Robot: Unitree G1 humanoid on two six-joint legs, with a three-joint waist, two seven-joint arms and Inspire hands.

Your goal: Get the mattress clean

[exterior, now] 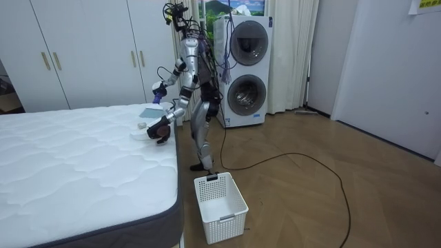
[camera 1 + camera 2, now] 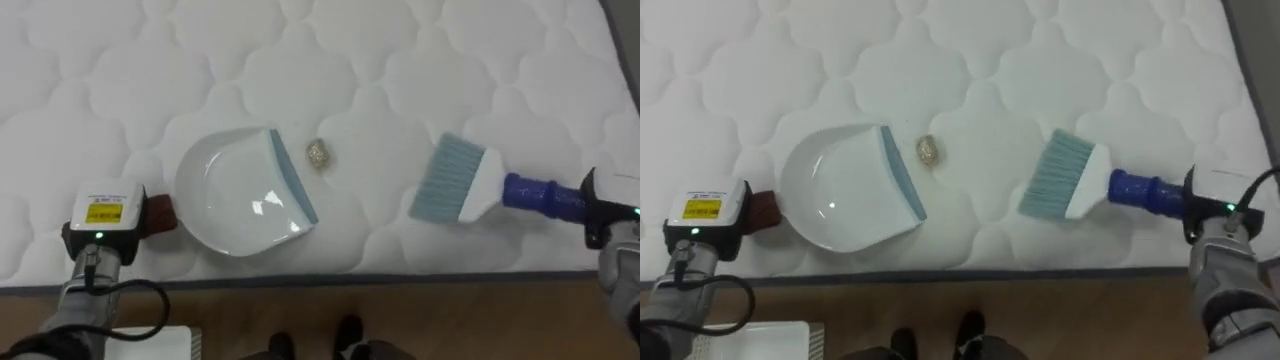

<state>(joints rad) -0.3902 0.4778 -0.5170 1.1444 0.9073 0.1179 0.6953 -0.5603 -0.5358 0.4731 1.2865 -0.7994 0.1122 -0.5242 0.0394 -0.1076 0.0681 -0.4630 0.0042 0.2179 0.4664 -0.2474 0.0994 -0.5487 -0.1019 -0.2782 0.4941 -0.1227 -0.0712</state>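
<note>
The little crumb lies on the bed, just beside the dustpan. The right hand, fingers clamped on the brush, should sweep it in softly. The left hand, fingers clamped on the dustpan, should press it flat.

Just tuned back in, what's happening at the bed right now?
The robot stands at the edge of the mattress. A white dustpan lies on it by the left hand, and a blue-handled brush reaches in from the right hand, bristles facing the pan. One small crumb sits between them, just off the dustpan's lip, not yet swept in.
</note>
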